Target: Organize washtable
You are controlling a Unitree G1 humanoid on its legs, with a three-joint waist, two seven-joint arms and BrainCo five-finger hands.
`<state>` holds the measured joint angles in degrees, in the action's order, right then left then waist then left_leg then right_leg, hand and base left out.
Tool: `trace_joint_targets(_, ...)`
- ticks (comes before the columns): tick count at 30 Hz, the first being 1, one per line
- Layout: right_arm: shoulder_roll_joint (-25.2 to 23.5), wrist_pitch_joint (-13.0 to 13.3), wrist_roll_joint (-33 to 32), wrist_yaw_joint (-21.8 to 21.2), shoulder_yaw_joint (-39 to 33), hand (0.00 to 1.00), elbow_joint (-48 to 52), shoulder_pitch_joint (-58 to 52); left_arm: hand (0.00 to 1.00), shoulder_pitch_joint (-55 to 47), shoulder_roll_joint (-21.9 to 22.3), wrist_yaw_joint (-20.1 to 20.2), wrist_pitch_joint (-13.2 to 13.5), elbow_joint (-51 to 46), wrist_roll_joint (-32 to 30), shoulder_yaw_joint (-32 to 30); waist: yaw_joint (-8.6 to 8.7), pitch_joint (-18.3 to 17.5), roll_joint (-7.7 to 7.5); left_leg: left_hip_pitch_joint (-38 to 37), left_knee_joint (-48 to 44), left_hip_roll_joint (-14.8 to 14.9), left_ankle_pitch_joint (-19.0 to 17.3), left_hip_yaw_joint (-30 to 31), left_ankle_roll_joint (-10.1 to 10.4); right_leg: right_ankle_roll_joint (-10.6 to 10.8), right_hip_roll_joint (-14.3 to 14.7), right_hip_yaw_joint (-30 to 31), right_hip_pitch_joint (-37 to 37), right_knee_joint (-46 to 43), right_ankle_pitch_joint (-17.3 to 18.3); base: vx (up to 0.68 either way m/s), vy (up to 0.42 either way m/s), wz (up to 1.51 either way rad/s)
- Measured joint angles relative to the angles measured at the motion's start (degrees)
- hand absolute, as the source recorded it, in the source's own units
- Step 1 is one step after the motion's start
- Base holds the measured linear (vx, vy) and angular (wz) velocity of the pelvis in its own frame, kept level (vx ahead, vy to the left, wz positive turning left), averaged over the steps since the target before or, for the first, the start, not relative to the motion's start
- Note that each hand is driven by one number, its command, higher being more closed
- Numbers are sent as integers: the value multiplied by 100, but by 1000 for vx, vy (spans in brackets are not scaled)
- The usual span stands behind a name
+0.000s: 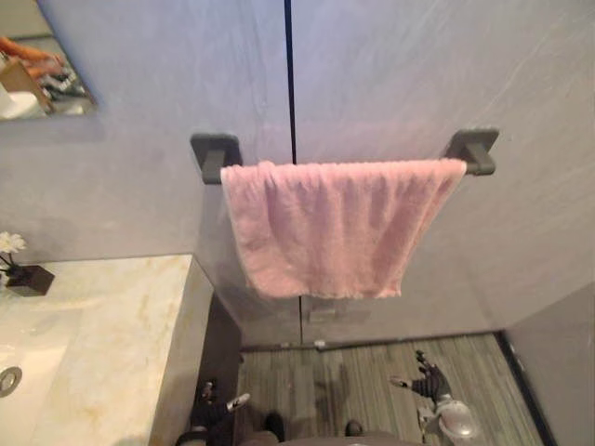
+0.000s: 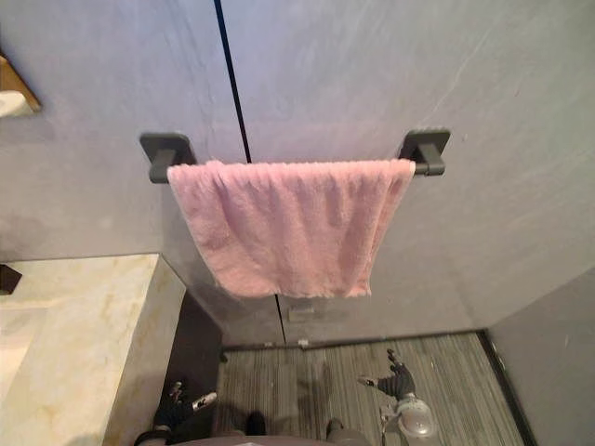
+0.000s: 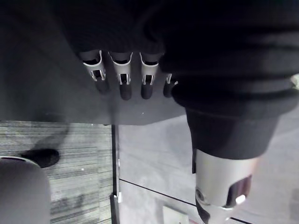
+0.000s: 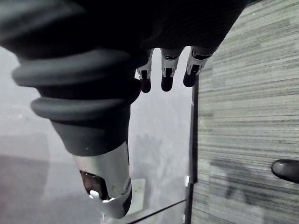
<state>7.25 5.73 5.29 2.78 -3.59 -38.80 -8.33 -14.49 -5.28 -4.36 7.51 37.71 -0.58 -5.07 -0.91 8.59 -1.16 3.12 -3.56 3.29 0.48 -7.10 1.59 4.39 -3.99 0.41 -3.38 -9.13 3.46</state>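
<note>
Left hand [image 1: 217, 413] & right hand [image 1: 429, 381] hang low over striped floor [image 1: 316, 386], fingers loose, holding nothing; pink towel [image 1: 325, 228] draped over wall bar [image 1: 214, 156], long side running L-R, nothing blocking it; marble washtable [image 1: 112, 334] lower left w/ small flower pot [image 1: 26, 277] at the back.

Pale grey stone-look wall panels [image 1: 418, 84] met at a dark vertical seam [image 1: 289, 74]; grey striped carpet floor [image 1: 353, 381] lay below, beside a cream marble counter [image 1: 112, 334].
</note>
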Motion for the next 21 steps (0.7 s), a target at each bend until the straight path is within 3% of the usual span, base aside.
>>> trace_joint_targets(1,-54,-12,-6,1,1,0,8,30,0,37,26,-30,-6,-133,7,-33,-12,68,16,175,-281,72,-95,36,-38,26,38,-1,-72,-133,15,-84,-20,25)
trace_joint_targets(2,-149,-61,-17,-1,21,0,203,-18,0,49,65,-87,3,-296,18,-69,-37,119,35,356,-527,128,-171,104,-77,73,12,44,-347,-1324,549,-73,-35,47)
trace_joint_targets(3,-221,-60,-22,-1,24,0,378,-139,0,32,77,-102,6,-387,19,-68,-26,127,37,435,-717,97,-212,247,-82,268,-50,162,-447,-2389,860,-55,-53,58)
trace_joint_targets(5,-255,-54,-33,-2,167,0,531,-274,0,-32,87,-172,23,-543,31,-115,-53,36,-103,681,-1013,-12,-212,481,-70,568,-142,568,-358,-3407,1069,-35,-151,68)
trace_joint_targets(6,-252,-54,-35,4,192,0,626,-270,0,-19,128,-229,23,-578,59,-163,-172,11,-178,915,-1247,-44,-206,508,-61,626,-178,832,-179,-3397,1150,-102,-216,51)
trace_joint_targets(7,-240,-53,-36,11,191,0,651,-235,0,-12,174,-241,23,-583,75,-179,-218,14,-188,1045,-1377,-48,-196,531,-45,601,-174,930,-42,-3132,1380,-214,-258,35)
trace_joint_targets(8,-198,-51,-54,81,165,0,654,-136,0,-23,301,-323,22,-598,146,-192,-335,6,-197,1239,-1475,0,-72,580,112,199,-66,888,270,-2457,1807,-365,-331,32)
trace_joint_targets(10,-95,-19,-102,161,166,0,652,-4,0,-28,486,-408,21,-652,233,-119,-424,5,12,1531,-1162,138,392,827,260,-188,97,537,305,-1752,2139,-391,-318,46)
trace_joint_targets(11,-34,-1,-121,204,166,0,633,42,0,-7,568,-453,20,-665,234,-107,-403,46,160,1587,-956,217,604,940,323,-289,231,405,285,-1662,2130,-453,-246,106)
trace_joint_targets(12,62,-5,-127,256,124,0,486,68,0,-19,645,-446,22,-663,233,95,-275,158,361,1526,-394,420,794,993,251,-541,403,-104,205,-1532,1880,-444,-227,118)
trace_joint_targets(15,-59,-57,-148,351,-23,0,360,-101,0,-78,606,-447,-3,-701,226,116,-287,216,144,1493,-1252,386,693,623,232,-697,218,-492,161,-1428,1681,-337,-198,91)
trace_joint_targets(18,-9,-64,-198,342,-71,0,347,-137,0,-205,588,-445,0,-983,221,100,-269,180,164,1197,-2472,639,-333,41,304,-743,187,-788,6,-864,1077,-253,-61,52)
trace_joint_targets(20,3,-62,-199,324,-112,0,227,-133,0,-221,572,-443,2,-973,221,93,-258,160,195,665,-2523,817,-660,-301,310,-751,186,-977,22,-604,827,-136,40,56)
trace_joint_targets(21,7,-64,-204,318,-191,0,111,-127,0,-151,561,-440,17,-908,221,93,-118,118,264,293,-2448,992,-811,-517,314,-741,184,-1276,15,-497,718,-124,62,95)
